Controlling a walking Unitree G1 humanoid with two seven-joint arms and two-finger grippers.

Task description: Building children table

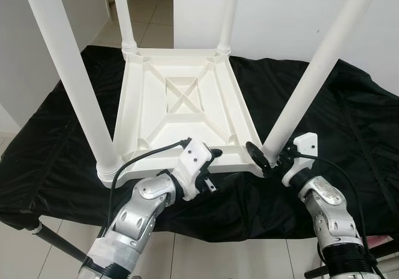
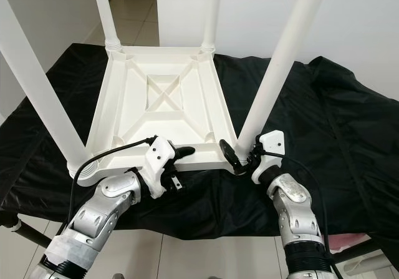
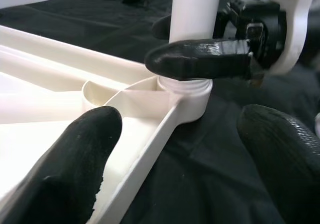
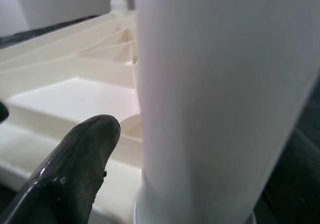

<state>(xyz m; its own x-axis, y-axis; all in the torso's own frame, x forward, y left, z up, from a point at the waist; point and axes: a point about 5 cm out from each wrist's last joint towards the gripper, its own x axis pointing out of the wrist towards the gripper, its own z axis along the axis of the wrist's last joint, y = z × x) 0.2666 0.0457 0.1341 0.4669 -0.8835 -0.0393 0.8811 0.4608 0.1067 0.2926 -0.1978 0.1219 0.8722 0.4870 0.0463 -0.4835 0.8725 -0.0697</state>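
A white plastic children's table [image 1: 181, 98] lies upside down on a black cloth, its four legs pointing up. My right gripper [image 1: 268, 156] is open around the base of the near right leg [image 1: 305, 85], just above its socket; in the left wrist view one of its fingers [image 3: 200, 59] lies across the leg. My left gripper [image 1: 212, 170] is open at the near edge of the tabletop. It straddles the rim [image 3: 150, 149], one finger [image 3: 75, 164] over the ribbed underside and the other over the cloth.
The black cloth [image 1: 349, 117] covers a low stand with a dark frame leg [image 1: 56, 241] at the near left. The other legs [image 1: 75, 73] rise steeply toward the camera. Tiled floor lies in front, and white walls and a doorway stand behind.
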